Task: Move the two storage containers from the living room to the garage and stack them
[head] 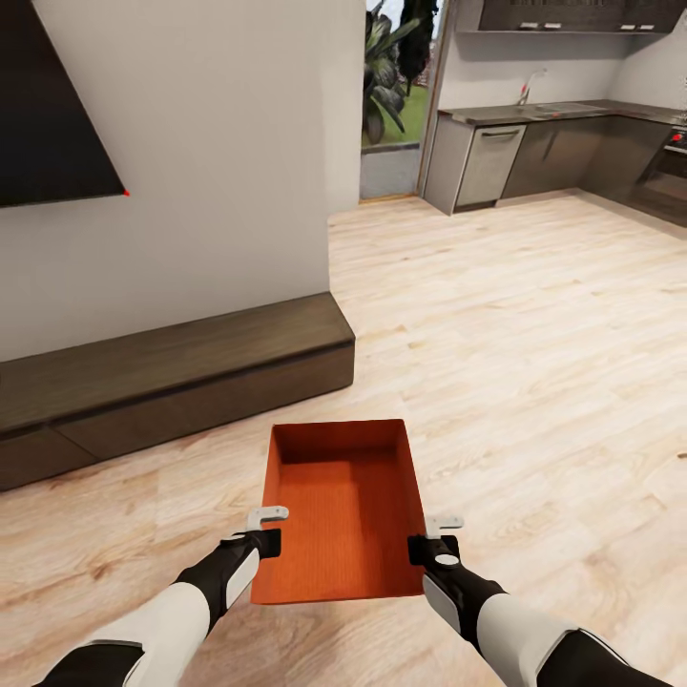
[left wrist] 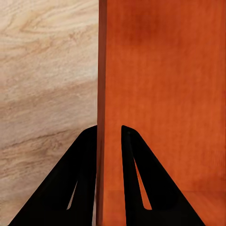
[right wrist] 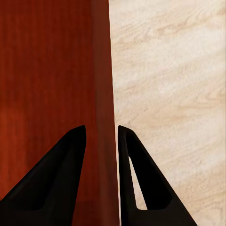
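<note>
The left gripper (head: 270,528) and right gripper (head: 437,536) each pinch a long wall of one bin (head: 342,510), a finger (left wrist: 134,174) inside and one outside, holding it level above the plank floor (head: 534,363) at 6 o'clock. Judging by this, carrying has barely begun: the bin is not yet out of the living room, so the garage run, the second bin and the stacking remain. A low cabinet (head: 162,377) runs at 10 o'clock below a TV (head: 48,105), with a kitchen (head: 553,143) at 1 o'clock.
</note>
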`<state>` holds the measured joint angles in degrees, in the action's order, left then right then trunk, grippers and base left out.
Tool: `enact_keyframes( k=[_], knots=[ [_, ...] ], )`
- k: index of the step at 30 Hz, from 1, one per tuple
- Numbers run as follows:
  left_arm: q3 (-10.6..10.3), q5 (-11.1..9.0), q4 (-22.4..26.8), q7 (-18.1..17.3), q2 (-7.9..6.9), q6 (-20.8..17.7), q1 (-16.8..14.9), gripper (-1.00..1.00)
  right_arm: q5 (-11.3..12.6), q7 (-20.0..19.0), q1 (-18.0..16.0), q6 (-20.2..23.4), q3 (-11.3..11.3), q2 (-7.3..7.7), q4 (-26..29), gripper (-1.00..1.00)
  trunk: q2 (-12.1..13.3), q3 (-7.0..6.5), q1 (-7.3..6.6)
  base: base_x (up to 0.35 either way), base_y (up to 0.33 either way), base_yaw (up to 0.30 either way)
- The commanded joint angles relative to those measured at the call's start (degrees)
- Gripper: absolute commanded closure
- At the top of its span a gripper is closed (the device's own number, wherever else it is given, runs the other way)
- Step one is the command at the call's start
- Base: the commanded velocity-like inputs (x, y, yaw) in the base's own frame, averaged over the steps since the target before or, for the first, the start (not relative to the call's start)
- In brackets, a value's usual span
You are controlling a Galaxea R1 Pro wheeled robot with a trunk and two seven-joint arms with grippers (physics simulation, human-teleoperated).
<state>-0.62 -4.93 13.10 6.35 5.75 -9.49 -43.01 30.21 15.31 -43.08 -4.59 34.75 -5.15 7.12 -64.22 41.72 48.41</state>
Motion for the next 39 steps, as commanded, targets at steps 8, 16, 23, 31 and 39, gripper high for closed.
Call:
enact_keyframes(
  k=[8,16,23,31,39],
  knots=[
    [0.5,0.2,-0.1,0.7,-0.06,-0.3,0.0,1.00,-0.7,0.4,-0.1,-0.6,-1.7,0.23,0.1,1.00,2.0,-1.58,-1.10,0.000,0.000,0.000],
    [0.4,0.3,-0.1,0.7,-0.04,-0.1,0.0,1.00,-0.7,0.4,-0.1,-0.6,-1.7,0.23,0.1,1.00,2.0,-2.29,-1.10,0.000,0.000,0.000],
    [0.4,0.3,-0.1,0.7,-0.04,-0.1,0.0,1.00,-0.7,0.4,-0.1,-0.6,-1.7,0.23,0.1,1.00,2.0,-2.91,-1.10,0.000,0.000,0.000],
    [0.4,0.4,-0.1,0.8,-0.07,0.1,0.0,1.00,-0.7,0.4,-0.1,-0.6,-1.7,0.23,0.1,1.00,2.0,-3.62,-1.10,0.000,0.000,0.000],
    [0.4,0.4,-0.1,0.8,-0.06,0.1,0.0,1.00,-0.7,0.4,-0.1,-0.4,-1.7,0.23,0.1,1.00,2.0,-3.95,-1.10,0.000,0.000,0.000]
  ],
)
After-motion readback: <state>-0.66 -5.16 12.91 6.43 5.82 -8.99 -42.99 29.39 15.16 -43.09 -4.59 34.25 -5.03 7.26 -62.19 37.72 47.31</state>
